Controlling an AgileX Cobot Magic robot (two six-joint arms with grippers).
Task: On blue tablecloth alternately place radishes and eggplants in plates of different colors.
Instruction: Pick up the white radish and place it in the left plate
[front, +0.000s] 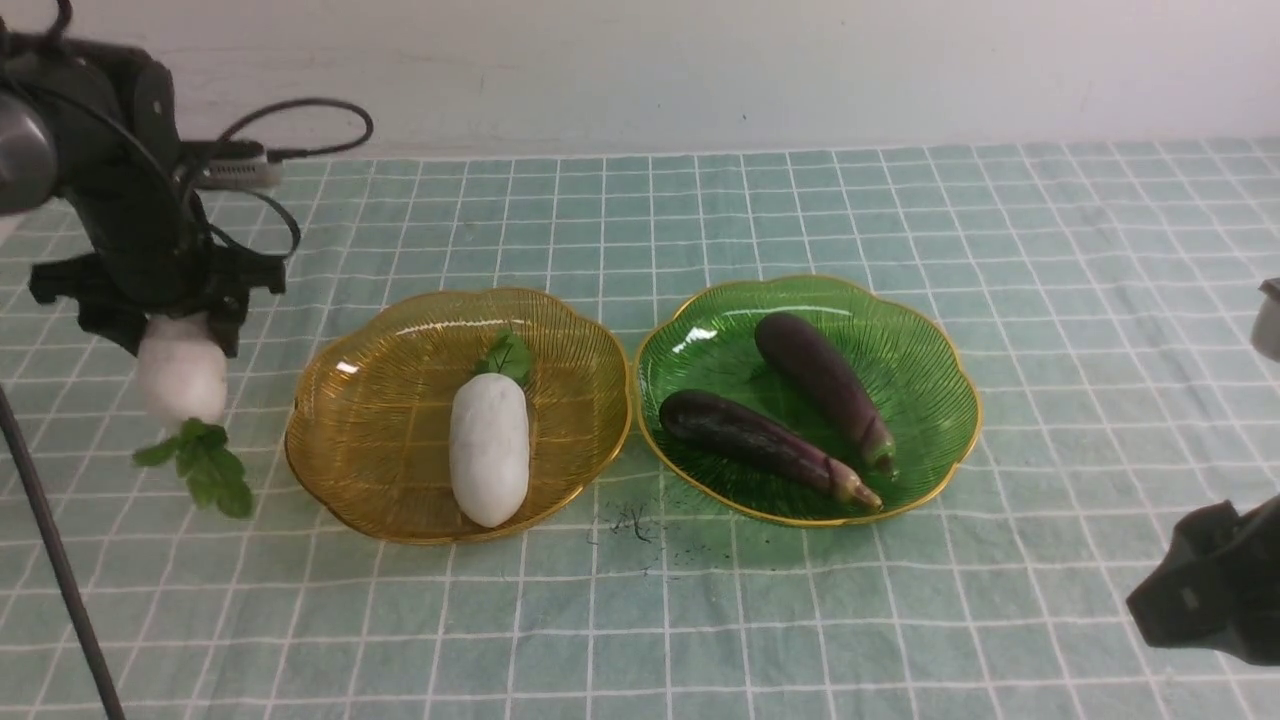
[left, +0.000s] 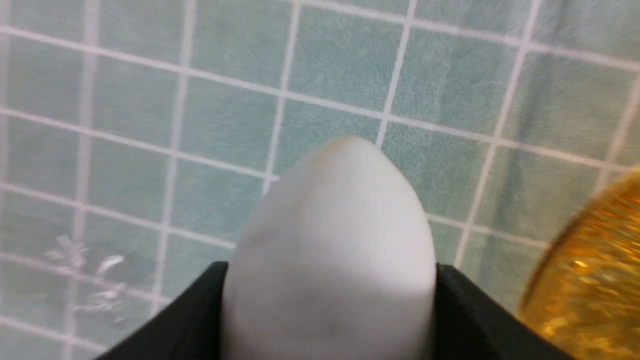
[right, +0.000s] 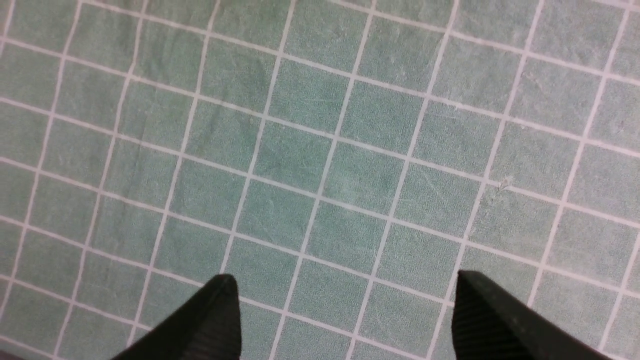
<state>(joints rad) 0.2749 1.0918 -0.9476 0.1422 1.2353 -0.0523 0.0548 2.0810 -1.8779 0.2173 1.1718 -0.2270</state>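
Three of the four vegetables are sitting in plates. The first radish (front: 489, 447) is lying along the middle of the amber plate (front: 380, 400), leaves pointing away from the robot. Both eggplants (front: 822, 385) are lying side by side in the green plate (front: 920, 400), just to the right of the amber plate.

You are holding the second radish (front: 180, 372) in the left fingers (left: 195, 330), which are pinching its white body from both sides. It is hanging leaf-end down over the blue tablecloth (front: 700, 200), near the amber plate's left side and clear of its rim.

The right fingers (right: 210, 325) are standing spread with nothing between them, hovering over bare cloth well to the right of the amber plate.

By my reading you are nearing the end. What is remaining is carrying this radish over the amber plate and letting it go beside the first.
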